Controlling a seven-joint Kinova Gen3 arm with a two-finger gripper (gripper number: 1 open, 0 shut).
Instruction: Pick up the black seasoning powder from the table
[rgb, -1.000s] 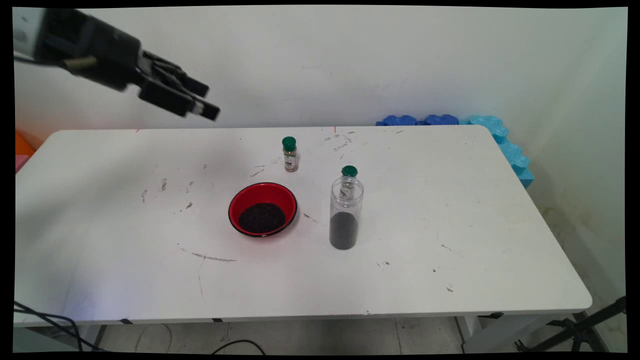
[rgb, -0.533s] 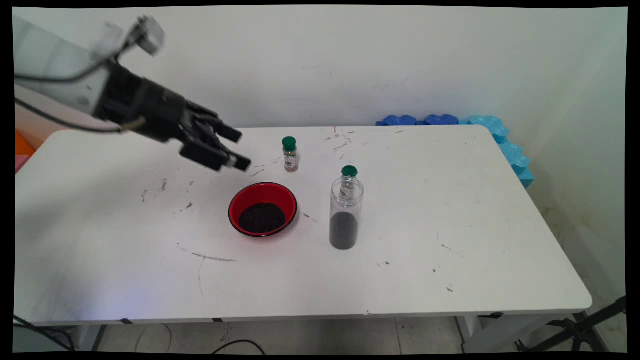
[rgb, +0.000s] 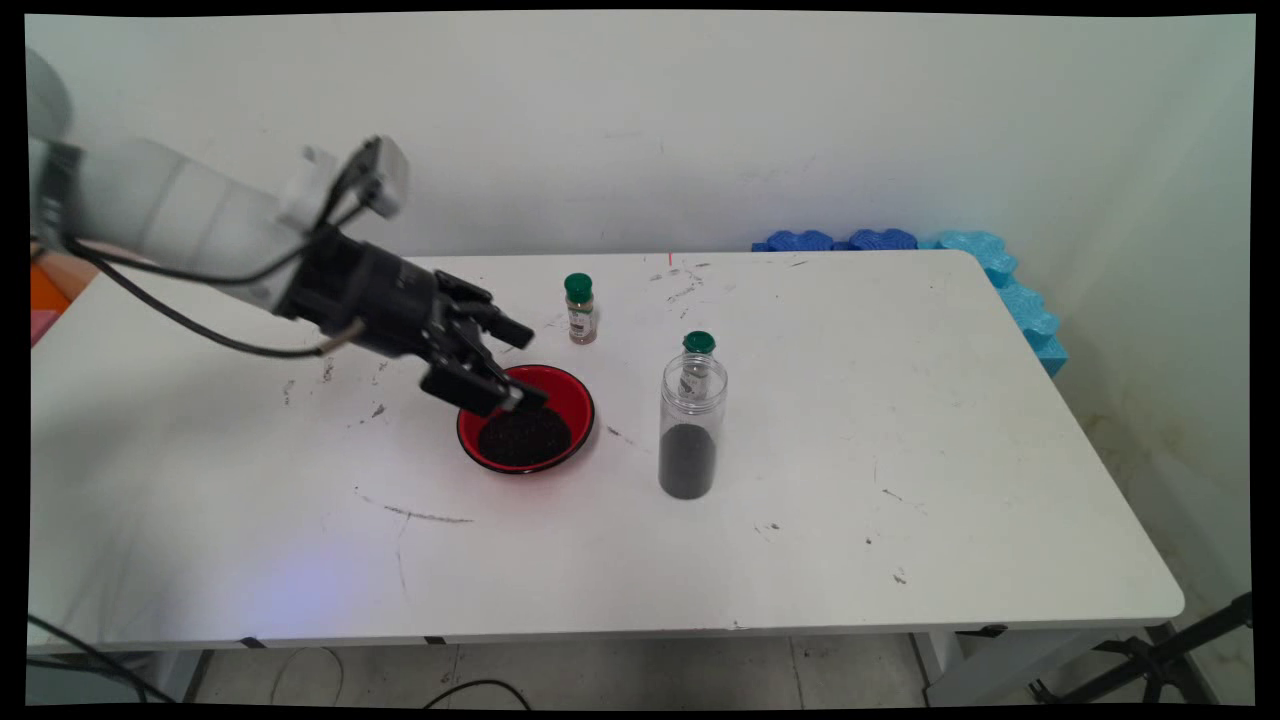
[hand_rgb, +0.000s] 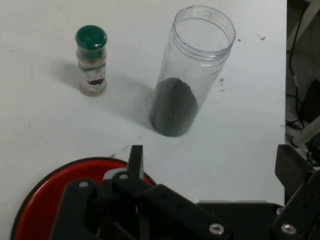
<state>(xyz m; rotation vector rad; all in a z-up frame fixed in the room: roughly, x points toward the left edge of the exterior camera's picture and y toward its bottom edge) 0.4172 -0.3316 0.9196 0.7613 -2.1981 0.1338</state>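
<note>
Gripper (rgb: 520, 365) hangs with fingers spread and empty over the red bowl (rgb: 570, 395) of dark grains. Clear jar (hand_rgb: 192, 75) and spice bottle (hand_rgb: 91, 60) stand beyond it, untouched. Step in hand reads as an approach; any grasp calls for lining up first.

A red round bowl (rgb: 573, 388) of dark grains sits mid-worktop (rgb: 900, 420). At its 3 o'clock stands a clear open plastic jar (rgb: 692, 420), part-filled with dark grains. Two small green-capped spice bottles (rgb: 579, 309) (rgb: 698, 345) stand at 12 and 2 o'clock. Blue foam pieces (rgb: 990, 262) lie at the worktop's far right corner.
</note>
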